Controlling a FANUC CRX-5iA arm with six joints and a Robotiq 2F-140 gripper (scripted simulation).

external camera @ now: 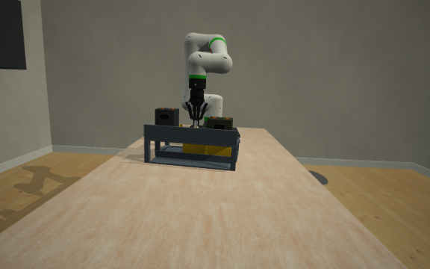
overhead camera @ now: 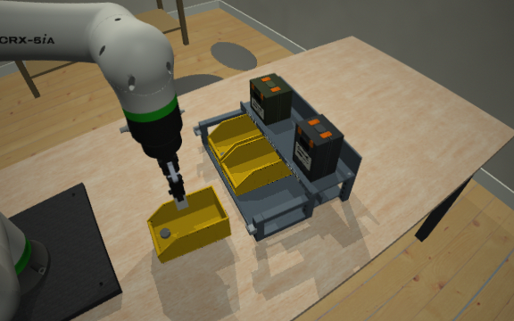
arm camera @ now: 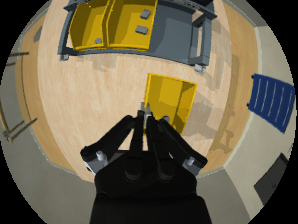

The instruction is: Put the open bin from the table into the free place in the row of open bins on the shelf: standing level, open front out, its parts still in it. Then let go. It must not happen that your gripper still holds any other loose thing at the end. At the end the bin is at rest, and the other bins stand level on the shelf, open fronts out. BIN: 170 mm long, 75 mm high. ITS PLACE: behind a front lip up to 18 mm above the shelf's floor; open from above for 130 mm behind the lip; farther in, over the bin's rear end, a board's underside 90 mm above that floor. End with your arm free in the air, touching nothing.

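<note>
My gripper (overhead camera: 180, 202) is shut on the rim of one wall of the yellow open bin (overhead camera: 190, 225) and holds it a little above the table, with its shadow below it. A small grey part (overhead camera: 164, 233) lies in the bin near its low open front, which faces away from the shelf. The grey shelf (overhead camera: 279, 169) stands to the right with two yellow bins (overhead camera: 235, 134) (overhead camera: 257, 167) in a row. The free place (overhead camera: 279, 196) is at the near end of the row. In the wrist view the held bin (arm camera: 169, 102) hangs under my fingers (arm camera: 148, 117), below the shelf's free place (arm camera: 174, 32).
Two dark boxes with orange tabs (overhead camera: 270, 98) (overhead camera: 319, 147) stand on the shelf's upper board behind the bins. My base plate (overhead camera: 61, 250) lies at the left. In the exterior view the shelf's back (external camera: 190, 146) hides the held bin.
</note>
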